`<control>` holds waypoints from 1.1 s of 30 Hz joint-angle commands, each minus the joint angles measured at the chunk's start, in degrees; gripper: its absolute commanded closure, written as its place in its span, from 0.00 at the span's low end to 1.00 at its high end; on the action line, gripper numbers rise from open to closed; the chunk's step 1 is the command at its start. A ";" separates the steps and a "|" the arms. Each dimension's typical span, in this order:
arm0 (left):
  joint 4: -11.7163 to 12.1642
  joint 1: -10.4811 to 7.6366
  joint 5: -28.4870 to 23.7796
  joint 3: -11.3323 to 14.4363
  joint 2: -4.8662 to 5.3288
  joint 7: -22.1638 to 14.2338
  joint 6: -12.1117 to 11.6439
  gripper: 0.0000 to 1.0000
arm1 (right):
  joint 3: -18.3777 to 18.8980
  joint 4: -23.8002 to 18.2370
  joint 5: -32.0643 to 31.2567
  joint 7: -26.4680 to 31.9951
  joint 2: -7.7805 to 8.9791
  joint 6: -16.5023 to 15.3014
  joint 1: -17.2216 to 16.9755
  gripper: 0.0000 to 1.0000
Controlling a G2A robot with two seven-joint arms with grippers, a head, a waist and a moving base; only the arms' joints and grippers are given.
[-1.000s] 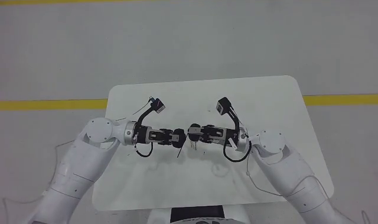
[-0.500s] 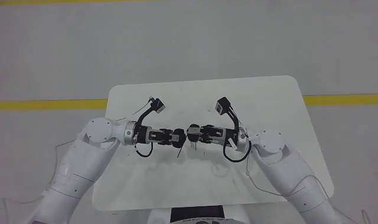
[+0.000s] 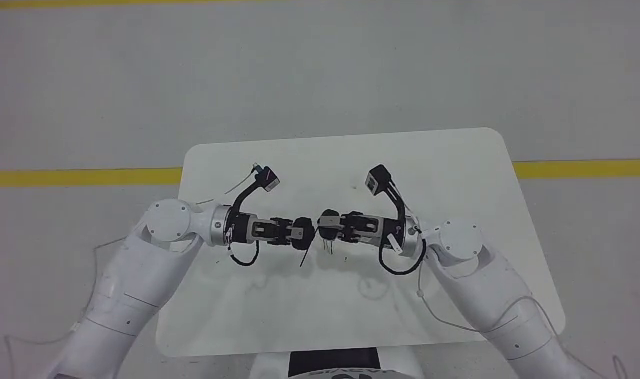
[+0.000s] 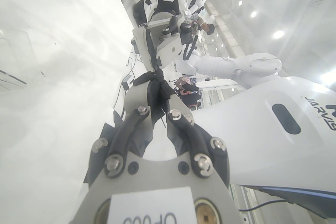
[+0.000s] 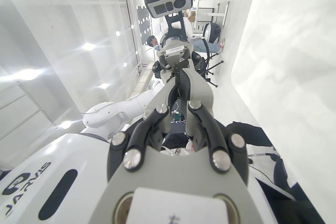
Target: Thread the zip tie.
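Zip tie (image 3: 306, 256): thin black strip, dangling where my left pincer (image 3: 306, 231) and right pincer (image 3: 322, 225) meet tip to tip, both clamped narrow on it, above smooth white desk (image 3: 450, 169).

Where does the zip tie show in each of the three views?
Top view: the zip tie is a thin dark strand over the middle of the white table.
Left wrist view: a dark strip pinched in the left gripper.
Right wrist view: a ribbed black strip pinched in the right gripper.
Shared landmark: the white table.
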 commanded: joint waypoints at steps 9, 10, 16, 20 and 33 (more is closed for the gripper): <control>0.00 0.00 0.00 0.00 0.00 0.00 0.00 0.00 | 0.83 0.30 0.93 -0.23 0.22 -0.89 -0.47 1.00; 0.00 0.00 0.00 0.00 0.00 0.00 0.00 0.00 | 0.96 0.27 0.92 -0.28 0.25 -0.99 -0.52 1.00; -1.35 1.32 0.23 -1.28 0.46 2.53 0.00 0.00 | 2.12 0.16 1.44 -1.34 0.47 -1.42 -1.32 1.00; -1.96 2.30 0.16 -2.99 0.86 2.73 0.00 0.00 | 2.63 0.27 2.29 -2.24 0.51 -1.37 -1.66 1.00; -2.24 2.69 0.66 -2.78 0.80 5.03 0.00 0.00 | 2.82 -0.23 2.78 -4.71 0.39 -1.85 -2.01 1.00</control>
